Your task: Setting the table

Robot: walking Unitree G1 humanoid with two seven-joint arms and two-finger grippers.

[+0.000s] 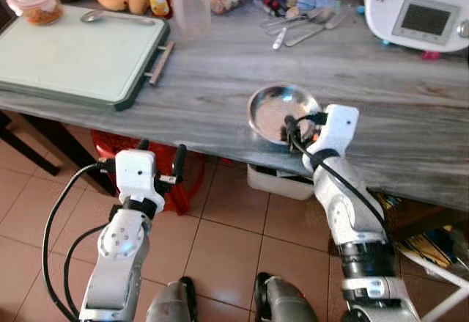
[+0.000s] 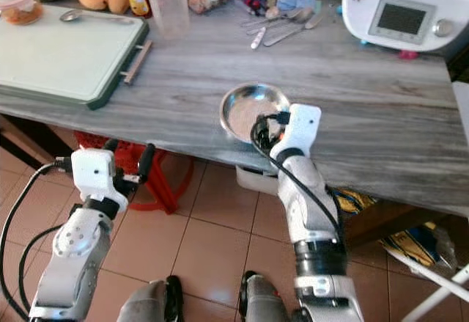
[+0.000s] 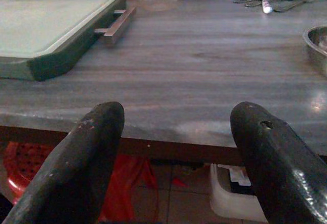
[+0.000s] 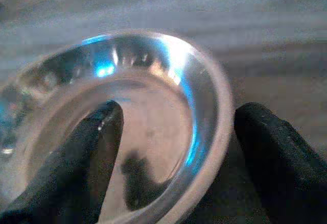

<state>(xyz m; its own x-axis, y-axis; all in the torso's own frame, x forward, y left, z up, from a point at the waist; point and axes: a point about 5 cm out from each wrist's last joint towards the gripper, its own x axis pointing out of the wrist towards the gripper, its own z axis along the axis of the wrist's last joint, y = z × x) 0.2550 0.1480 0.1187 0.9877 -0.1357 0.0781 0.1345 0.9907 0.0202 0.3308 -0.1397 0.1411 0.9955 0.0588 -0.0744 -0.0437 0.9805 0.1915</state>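
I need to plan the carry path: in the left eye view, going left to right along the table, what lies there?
Pale green cutting board with dark rim and metal handle → clear plastic tumbler → round steel bowl at the near edge, right gripper straddling its rim → white kitchen appliance with a screen.
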